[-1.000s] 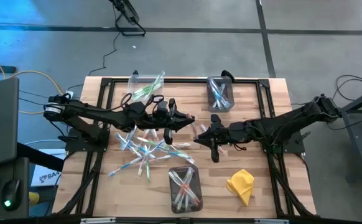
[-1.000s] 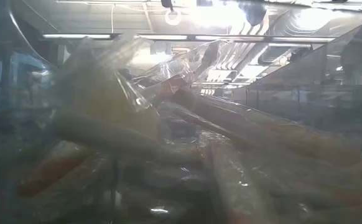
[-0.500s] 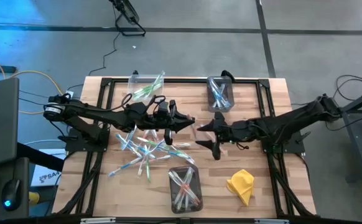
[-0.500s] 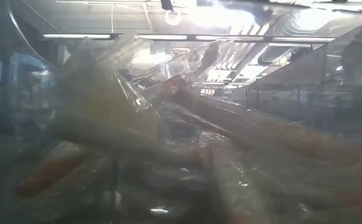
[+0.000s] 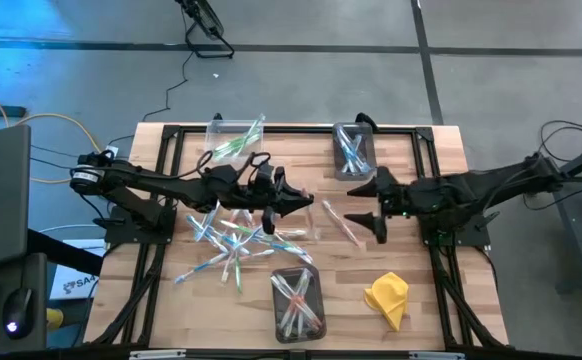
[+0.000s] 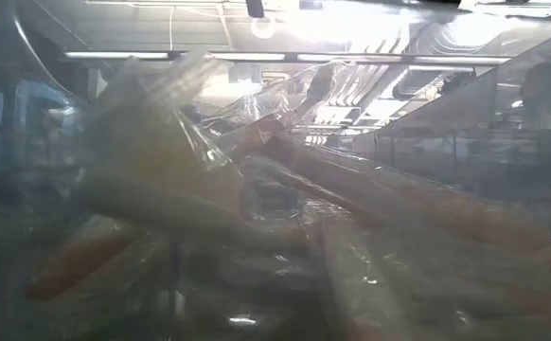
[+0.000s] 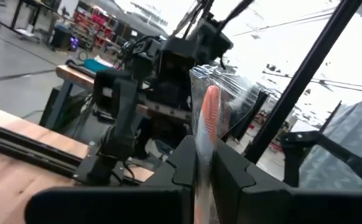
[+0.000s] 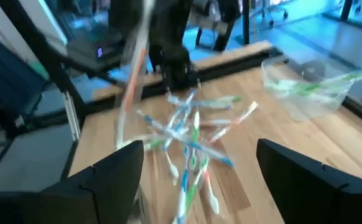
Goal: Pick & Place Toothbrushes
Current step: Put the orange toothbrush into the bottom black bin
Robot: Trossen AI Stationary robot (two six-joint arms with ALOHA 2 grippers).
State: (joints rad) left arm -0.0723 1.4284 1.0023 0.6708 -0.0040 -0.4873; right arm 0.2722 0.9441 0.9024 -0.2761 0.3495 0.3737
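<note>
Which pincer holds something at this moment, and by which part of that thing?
The left pincer is shut on a wrapped pink toothbrush, gripping its lower part, handle or head unclear. The right pincer is open and empty.

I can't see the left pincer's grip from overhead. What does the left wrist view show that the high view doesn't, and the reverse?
Left wrist view only: the left pincer shut on a wrapped pink toothbrush, close up.

High view only: the toothbrush pile, three bins, the yellow cloth, and the open right pincer over the table.

Both: the left pincer, the wooden table and the right arm facing it.
</note>
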